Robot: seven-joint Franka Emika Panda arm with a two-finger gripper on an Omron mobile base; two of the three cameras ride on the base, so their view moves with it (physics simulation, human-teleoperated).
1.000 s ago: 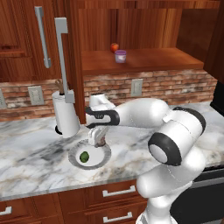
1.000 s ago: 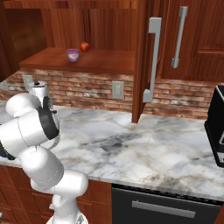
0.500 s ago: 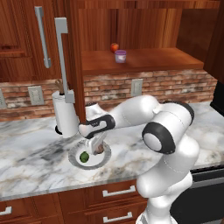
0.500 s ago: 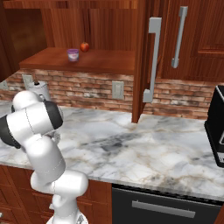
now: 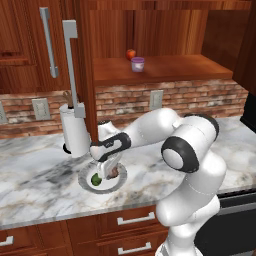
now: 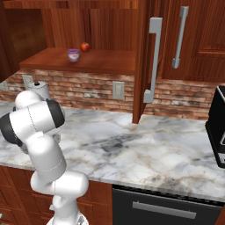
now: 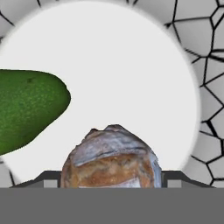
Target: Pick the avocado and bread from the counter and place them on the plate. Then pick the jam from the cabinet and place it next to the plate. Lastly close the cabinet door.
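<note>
Brown bread (image 7: pixel 110 157) sits clamped in the end effector (image 5: pixel 108 170) low over the white plate (image 5: pixel 85 183), avocado (image 5: pixel 95 178) already on it just beside, so bread placement is underway; next: let go, lift, then reach for the jam (image 5: pixel 137 64) on the cabinet shelf (image 5: pixel 165 67).
</note>
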